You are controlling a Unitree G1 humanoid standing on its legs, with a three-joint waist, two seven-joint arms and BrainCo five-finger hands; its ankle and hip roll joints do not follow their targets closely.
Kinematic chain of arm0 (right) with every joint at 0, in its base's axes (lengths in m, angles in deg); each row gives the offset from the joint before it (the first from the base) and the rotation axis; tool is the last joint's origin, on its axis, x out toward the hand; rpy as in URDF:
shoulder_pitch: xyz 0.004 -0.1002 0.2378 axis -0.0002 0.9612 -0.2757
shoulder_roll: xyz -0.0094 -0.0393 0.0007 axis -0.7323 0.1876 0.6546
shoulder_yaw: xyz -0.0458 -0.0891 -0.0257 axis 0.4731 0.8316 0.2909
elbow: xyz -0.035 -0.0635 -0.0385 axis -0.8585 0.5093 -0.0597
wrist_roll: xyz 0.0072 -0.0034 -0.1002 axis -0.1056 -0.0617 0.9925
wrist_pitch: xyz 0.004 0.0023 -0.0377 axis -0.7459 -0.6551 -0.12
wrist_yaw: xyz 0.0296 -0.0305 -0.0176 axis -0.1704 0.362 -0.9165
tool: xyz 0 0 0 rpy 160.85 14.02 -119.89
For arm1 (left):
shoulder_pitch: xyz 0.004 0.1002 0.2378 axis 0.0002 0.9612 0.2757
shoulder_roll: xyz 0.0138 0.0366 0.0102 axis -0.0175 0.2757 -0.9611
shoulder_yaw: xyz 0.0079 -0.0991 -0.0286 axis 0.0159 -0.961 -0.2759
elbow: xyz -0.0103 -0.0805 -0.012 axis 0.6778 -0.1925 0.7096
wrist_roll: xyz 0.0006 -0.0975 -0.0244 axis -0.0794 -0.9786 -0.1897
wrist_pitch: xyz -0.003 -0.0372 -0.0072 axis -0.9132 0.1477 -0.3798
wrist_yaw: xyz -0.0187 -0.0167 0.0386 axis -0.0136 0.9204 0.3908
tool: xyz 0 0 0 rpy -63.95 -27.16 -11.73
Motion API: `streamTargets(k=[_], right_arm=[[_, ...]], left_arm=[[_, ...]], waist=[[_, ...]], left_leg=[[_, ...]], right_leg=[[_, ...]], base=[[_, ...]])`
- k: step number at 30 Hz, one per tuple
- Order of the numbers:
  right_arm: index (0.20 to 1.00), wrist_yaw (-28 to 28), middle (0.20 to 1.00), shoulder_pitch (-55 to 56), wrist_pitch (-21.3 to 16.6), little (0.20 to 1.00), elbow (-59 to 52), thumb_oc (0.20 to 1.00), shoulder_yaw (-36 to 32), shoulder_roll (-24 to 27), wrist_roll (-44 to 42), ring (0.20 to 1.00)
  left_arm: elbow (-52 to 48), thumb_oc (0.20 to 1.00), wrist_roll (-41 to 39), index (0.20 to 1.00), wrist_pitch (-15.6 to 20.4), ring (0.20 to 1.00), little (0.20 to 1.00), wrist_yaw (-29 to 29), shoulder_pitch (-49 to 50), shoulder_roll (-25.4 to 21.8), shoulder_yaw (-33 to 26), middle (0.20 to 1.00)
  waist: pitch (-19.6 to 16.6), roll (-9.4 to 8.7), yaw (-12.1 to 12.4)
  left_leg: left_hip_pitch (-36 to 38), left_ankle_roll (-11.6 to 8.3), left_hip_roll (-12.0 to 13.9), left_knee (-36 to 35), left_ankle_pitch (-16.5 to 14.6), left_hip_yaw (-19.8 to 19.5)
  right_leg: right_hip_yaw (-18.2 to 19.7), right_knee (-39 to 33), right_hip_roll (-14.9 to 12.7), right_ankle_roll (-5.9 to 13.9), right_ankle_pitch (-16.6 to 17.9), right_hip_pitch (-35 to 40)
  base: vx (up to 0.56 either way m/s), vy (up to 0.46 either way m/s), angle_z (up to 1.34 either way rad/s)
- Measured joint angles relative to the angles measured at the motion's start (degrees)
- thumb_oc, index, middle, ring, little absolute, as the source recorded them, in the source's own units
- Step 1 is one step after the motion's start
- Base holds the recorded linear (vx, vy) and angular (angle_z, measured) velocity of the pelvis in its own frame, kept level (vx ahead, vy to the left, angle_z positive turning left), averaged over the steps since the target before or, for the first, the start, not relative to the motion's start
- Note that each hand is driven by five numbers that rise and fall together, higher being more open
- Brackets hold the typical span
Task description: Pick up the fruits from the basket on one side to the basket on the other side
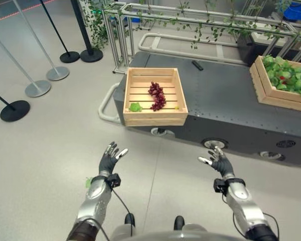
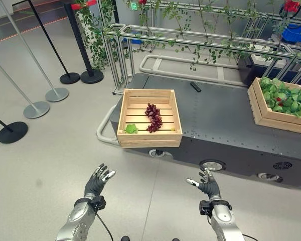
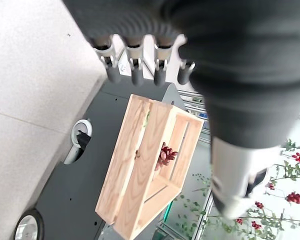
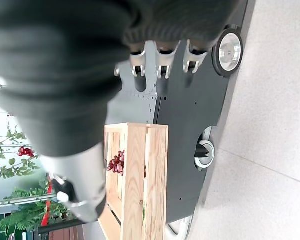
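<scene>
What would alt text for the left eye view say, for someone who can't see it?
A wooden crate holding a bunch of dark red grapes and a green leaf sits on a low dark cart. The robot's left hand and right hand are open and empty above the floor before it. A second crate of greenery stands at the cart's right.

Grey cart [image 1: 231,100], stanchions [image 1: 37,88], vine-hung rack [image 1: 190,20].

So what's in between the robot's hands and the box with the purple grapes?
Bare grey floor, seen from the left eye view. Both the left hand and right hand hover open, short of the wooden crate holding the grapes.
</scene>
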Motion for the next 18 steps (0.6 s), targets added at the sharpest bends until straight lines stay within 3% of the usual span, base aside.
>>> streamTargets(k=[18], right_arm=[[1.000,-0.10,1.000,-0.17,0.18,1.000,-0.76,1.000,-0.04,0.11,0.65,1.000]], left_arm=[[-0.01,1.000,2.24,1.000,0.00,1.000,1.000,1.52,0.04,-0.02,-0.24,1.000]], waist=[[-0.57,-0.33,0.15]], left_leg=[[-1.10,0.10,-0.17,0.06,0.05,0.06]], right_leg=[[-0.01,0.40,-0.23,0.10,-0.01,-1.14]], base=[[0.00,0.024,0.00]])
